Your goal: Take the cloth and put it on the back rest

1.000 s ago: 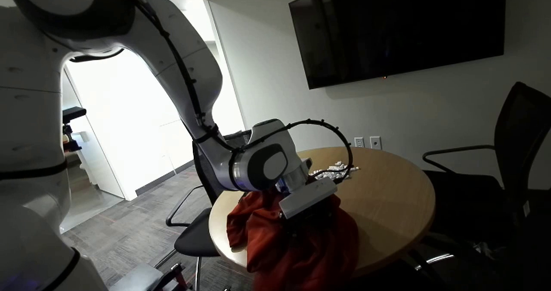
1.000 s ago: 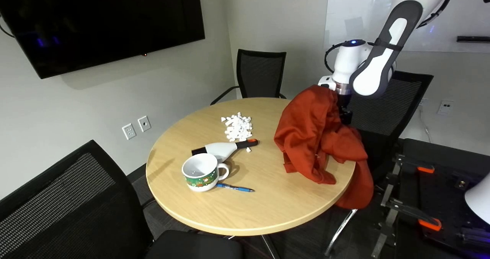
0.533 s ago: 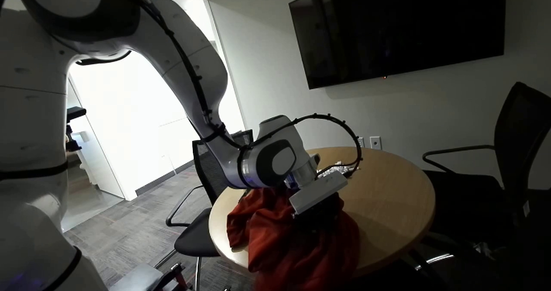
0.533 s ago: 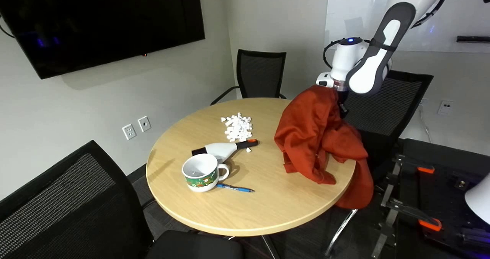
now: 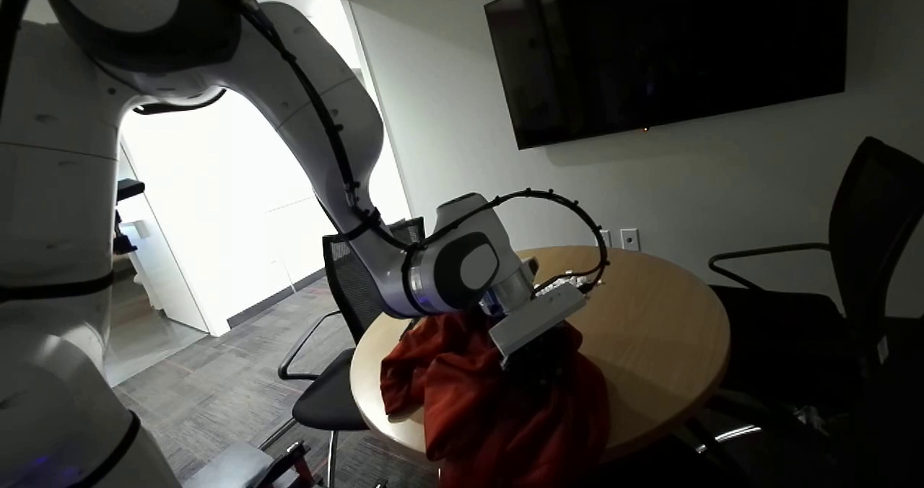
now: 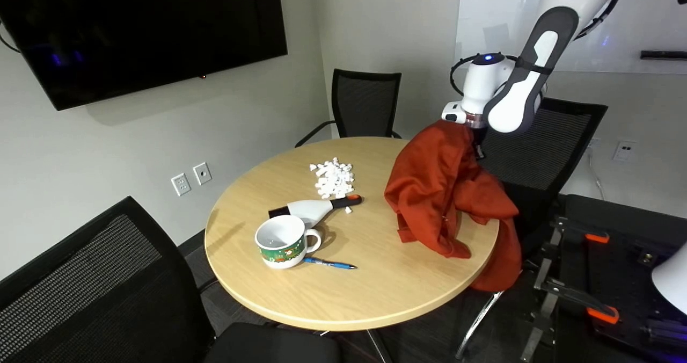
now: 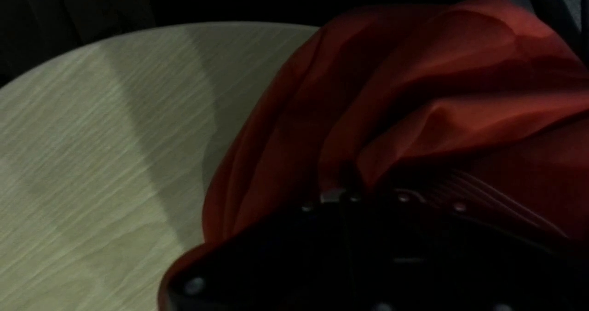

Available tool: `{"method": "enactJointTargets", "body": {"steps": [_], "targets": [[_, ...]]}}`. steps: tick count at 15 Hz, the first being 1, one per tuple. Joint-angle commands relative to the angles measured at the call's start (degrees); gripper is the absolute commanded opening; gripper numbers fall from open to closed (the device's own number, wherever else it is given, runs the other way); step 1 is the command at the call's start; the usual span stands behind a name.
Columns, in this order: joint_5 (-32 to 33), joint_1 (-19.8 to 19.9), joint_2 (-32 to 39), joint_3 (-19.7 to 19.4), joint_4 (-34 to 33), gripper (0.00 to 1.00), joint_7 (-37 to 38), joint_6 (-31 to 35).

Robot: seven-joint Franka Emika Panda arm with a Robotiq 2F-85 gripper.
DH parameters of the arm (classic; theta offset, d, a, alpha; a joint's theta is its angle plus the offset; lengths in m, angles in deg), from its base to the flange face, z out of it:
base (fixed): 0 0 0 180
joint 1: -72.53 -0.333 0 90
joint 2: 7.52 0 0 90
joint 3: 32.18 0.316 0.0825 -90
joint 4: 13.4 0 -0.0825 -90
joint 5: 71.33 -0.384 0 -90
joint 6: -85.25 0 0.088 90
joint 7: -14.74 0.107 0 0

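Observation:
A rust-red cloth (image 6: 429, 175) lies heaped over the table's rim, part of it hanging down beside the table. In the wrist view its folds (image 7: 414, 62) run in to the tips of my gripper (image 7: 375, 196), which is shut with a crease pinched between its fingers. Dark shadow covers much of the jaws there, and cloth hides the fingertips in both exterior views. Right behind the gripper rises the black mesh back rest (image 6: 542, 148) of a chair. Further back rests belong to a chair at the far side (image 6: 366, 105) and one in the foreground (image 6: 91, 282).
On the round wooden table (image 6: 375, 293) are white pieces (image 6: 334, 178), a grey and black brush-like tool (image 6: 311, 208), a patterned mug (image 6: 282, 242) and a blue pen (image 6: 330, 263). A wall screen (image 5: 671, 48) hangs above. Clamps (image 6: 579, 298) sit by the robot's base.
My gripper has gone from open to shut on the cloth. The hand has shifted slightly, leftward in the view with the mug. A fold near the table's rim has moved a little.

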Motion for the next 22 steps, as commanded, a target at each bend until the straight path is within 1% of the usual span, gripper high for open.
{"method": "enactJointTargets", "body": {"steps": [1,2,3,4,5,6,8,9,10,12,13,14,15,18,19,20,22], "targets": [[7.90,-10.56,-2.85,-11.84,0.51,0.02,10.10,-2.52],[13.02,-14.58,-4.87,-17.28,0.96,0.02,16.36,-3.26],[16.84,-17.42,-6.91,-21.60,1.34,0.02,20.09,-3.71],[22.55,-19.57,-9.51,-25.38,1.52,0.02,25.41,-5.08],[25.94,-23.99,-11.89,-31.07,1.83,0.02,28.93,-6.70],[30.04,-26.67,-14.21,-35.03,1.45,0.02,32.98,-9.00],[36.73,-29.58,-18.93,-39.43,0.30,0.02,38.44,-15.08],[41.38,-23.06,-22.28,-33.19,-0.60,0.02,41.49,-19.27],[42.74,-21.61,-24.64,-31.45,-0.62,0.02,42.66,-23.13],[46.03,-17.19,-28.04,-25.81,-0.40,0.02,46.91,-30.05],[42.36,-14.20,-23.62,-23.90,-0.78,0.07,42.76,-24.50],[43.42,-12.81,-25.32,-22.24,-0.75,0.07,44.03,-26.88],[43.76,-12.13,-26.38,-21.50,-0.68,0.07,44.27,-27.73],[43.79,-11.95,-26.99,-21.08,-0.48,0.07,44.45,-28.07],[41.70,-12.01,-26.65,-21.22,-1.14,0.02,43.77,-27.76],[41.21,-10.97,-27.42,-20.44,-1.47,0.02,43.73,-27.75],[39.54,-7.02,-29.63,-17.85,-2.95,0.02,42.58,-28.08]]}}
